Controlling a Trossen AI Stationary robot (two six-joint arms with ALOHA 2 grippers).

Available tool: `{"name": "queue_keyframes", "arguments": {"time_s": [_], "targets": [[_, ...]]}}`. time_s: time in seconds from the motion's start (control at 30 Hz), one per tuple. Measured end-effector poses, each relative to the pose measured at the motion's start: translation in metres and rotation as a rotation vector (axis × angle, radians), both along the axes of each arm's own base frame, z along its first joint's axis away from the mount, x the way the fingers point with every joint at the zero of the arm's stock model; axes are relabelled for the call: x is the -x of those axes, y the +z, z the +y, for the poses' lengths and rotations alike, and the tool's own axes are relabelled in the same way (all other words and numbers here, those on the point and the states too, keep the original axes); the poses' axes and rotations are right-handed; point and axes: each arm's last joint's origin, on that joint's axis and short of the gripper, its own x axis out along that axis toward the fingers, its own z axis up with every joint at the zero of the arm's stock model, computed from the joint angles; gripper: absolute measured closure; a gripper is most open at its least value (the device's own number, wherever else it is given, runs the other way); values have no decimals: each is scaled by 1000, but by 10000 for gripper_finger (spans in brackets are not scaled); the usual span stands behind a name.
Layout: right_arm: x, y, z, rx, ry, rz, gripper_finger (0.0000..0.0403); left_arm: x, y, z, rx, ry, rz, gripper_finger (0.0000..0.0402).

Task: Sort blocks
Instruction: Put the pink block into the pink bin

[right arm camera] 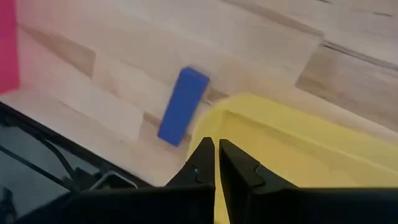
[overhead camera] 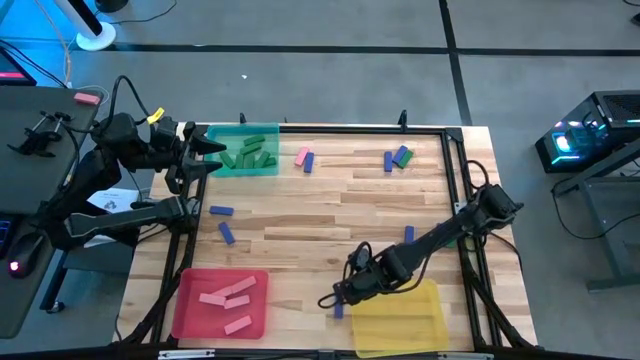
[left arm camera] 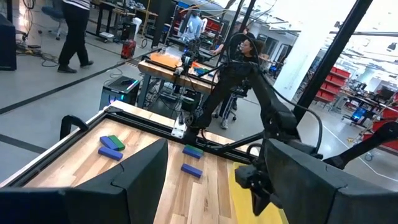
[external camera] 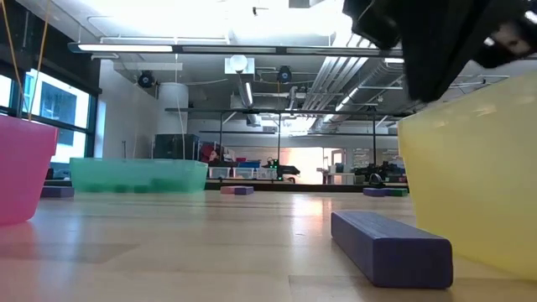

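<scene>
My right gripper point(overhead camera: 342, 293) point(right arm camera: 216, 155) is shut and hangs over the yellow tray's point(overhead camera: 400, 318) corner nearest the red tray. A blue block point(right arm camera: 182, 106) point(overhead camera: 338, 310) point(external camera: 390, 243) lies flat on the wood just outside that corner. My left gripper point(overhead camera: 205, 155) point(left arm camera: 214, 171) is open and waits at the left rim of the green tray point(overhead camera: 243, 150), which holds several green blocks point(overhead camera: 250, 156). The red tray point(overhead camera: 220, 303) holds four pink blocks point(overhead camera: 228, 295). Loose blue, pink and green blocks lie on the table. My right gripper points its shut fingers point(right arm camera: 202, 163) down and slanting at the yellow tray's corner rim point(right arm camera: 230, 115). I cannot tell whether they touch the rim. They do not touch the blue block beside it.
Loose blocks lie near the far edge: a pink and blue pair point(overhead camera: 305, 158) and a blue and green group point(overhead camera: 397, 158). Two blue ones point(overhead camera: 224, 222) lie at the left and one point(overhead camera: 409, 233) under my right arm. A black rail frames the table point(overhead camera: 300, 225).
</scene>
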Motion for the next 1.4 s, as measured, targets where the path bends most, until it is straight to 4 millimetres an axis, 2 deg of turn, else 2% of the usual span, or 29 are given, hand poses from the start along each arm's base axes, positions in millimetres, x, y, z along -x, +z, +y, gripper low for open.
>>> {"name": "queue_keyframes", "arguments": {"time_s": [0.13, 0.27, 0.37, 0.47, 0.6, 0.73, 0.8, 0.9, 1.03, 1.13, 1.27, 1.4], "targets": [[5, 14, 9, 4, 47, 20, 403, 0, 0, 0, 1, -7, 1, 145], [12, 47, 20, -7, 116, -45, 403, 0, -1, 0, -1, -10, 5, 145], [18, 63, 24, -7, 133, -39, 403, 0, -1, -1, 0, -32, 6, 145], [20, 66, 26, -20, 127, -21, 403, 0, -1, -3, 4, -98, 3, 145], [10, 70, 28, 69, 55, -193, 403, 0, -1, -7, 7, -216, 8, 145], [-4, 74, 11, 206, -122, -321, 403, -4, -11, -8, -11, -218, 40, 145], [-14, 74, -8, 254, -190, -338, 403, -10, -21, -5, -6, -195, 56, 145], [-38, 73, -49, 290, -184, -363, 403, -22, -36, -2, 23, -185, 28, 145], [-72, 73, -123, 297, -27, -445, 403, -41, -55, 4, 78, -193, -81, 145], [-82, 78, -179, 367, 41, -493, 403, -55, -73, 14, 171, -37, -74, 145], [-68, 98, -241, 434, 169, -543, 403, -86, -92, 38, 273, 153, 132, 149], [-35, 132, -292, 551, 258, -617, 403, -136, -93, 74, 300, 241, 350, 156]]}}
